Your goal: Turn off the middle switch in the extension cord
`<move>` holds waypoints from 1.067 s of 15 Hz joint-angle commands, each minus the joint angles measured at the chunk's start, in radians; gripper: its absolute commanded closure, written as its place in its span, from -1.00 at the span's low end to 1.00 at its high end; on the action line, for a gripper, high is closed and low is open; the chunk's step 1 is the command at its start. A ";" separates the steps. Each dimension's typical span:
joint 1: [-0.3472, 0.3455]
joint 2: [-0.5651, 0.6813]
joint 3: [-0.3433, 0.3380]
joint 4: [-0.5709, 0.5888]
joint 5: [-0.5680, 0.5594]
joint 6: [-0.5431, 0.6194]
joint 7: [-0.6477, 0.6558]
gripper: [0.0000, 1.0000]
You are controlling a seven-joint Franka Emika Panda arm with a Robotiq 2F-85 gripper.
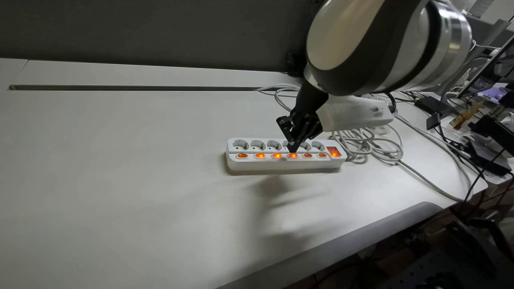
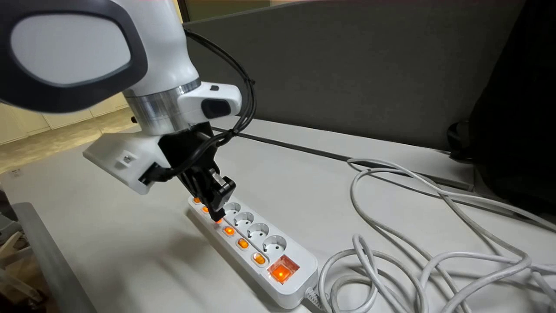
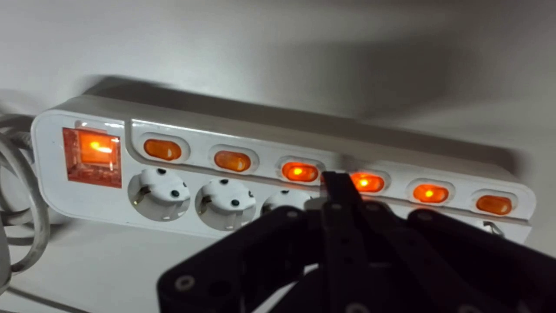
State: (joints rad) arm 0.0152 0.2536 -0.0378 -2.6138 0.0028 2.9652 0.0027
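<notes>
Table (image 1: 120, 160) supporting extension cord (image 1: 285, 164): looking stiff, light, probably sliding if pushed sideways. End effector (image 3: 337, 175) pointing down, standing narrow, gripping nothing. Middle switch (image 3: 370, 182), likely central lit one, glowing just beside its tip, needing downward press, not grasp.

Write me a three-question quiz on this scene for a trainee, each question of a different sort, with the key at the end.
1. Count: how many of the six small orange switches on the white power strip glow?

2. True or false: the larger main switch at the strip's end is lit.

3. Pick one. In the wrist view, the tip of the gripper shows:
(a) over the main switch
(b) between two glowing small switches
(c) past the strip's end

Key: 1. Three. 2. True. 3. b.
</notes>
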 commanded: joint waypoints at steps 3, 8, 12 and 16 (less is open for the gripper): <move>-0.013 0.020 -0.018 0.043 -0.003 -0.025 0.029 1.00; 0.009 0.046 -0.066 0.070 -0.024 -0.053 0.069 1.00; 0.019 0.069 -0.077 0.086 -0.032 -0.090 0.074 1.00; 0.024 0.081 -0.067 0.088 -0.047 -0.109 0.051 1.00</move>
State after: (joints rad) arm 0.0260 0.3264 -0.1001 -2.5439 -0.0148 2.8852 0.0283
